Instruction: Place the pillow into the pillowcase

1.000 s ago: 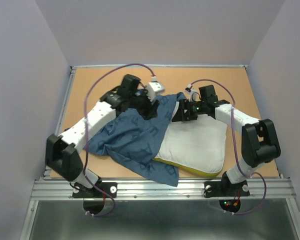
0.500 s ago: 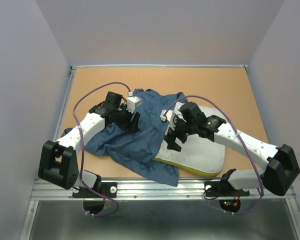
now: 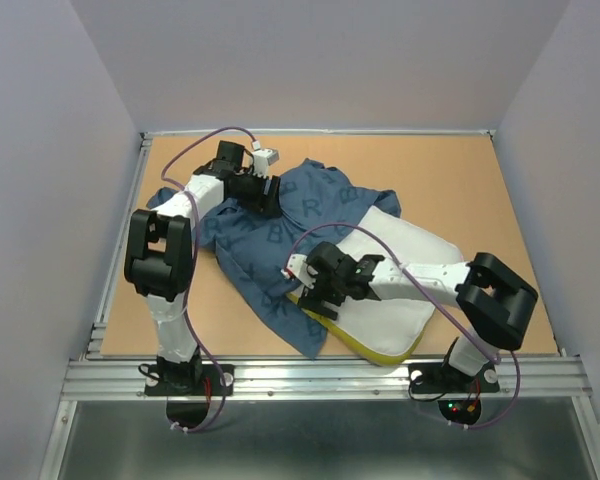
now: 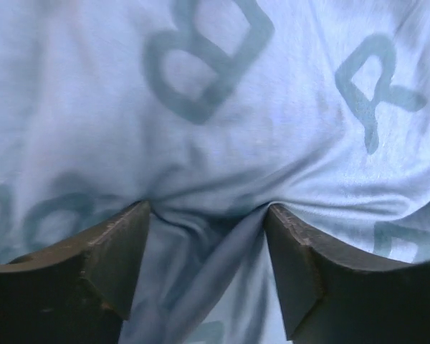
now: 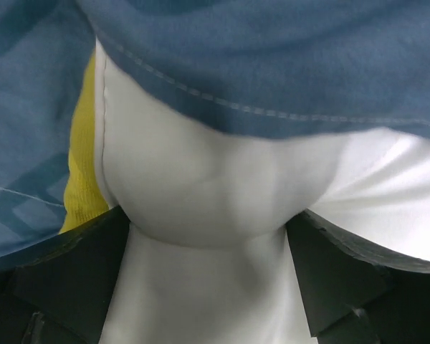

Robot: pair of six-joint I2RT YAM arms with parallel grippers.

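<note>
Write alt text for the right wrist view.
The white pillow bulges up between the two wide-spread dark fingers of the right gripper. The blue pillowcase hem drapes over its top, and a yellow band shows at the left.

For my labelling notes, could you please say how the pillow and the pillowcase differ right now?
The pillow is plump, white with a yellow edge; the pillowcase is thin, wrinkled blue cloth printed with letters. The pillowcase drapes over the pillow's left end. Both lie on the table.

Plain lavender-grey walls [image 3: 310,60] enclosed an orange-brown tabletop [image 3: 460,170], fronted by a ribbed aluminium rail [image 3: 320,375], under even light.
</note>
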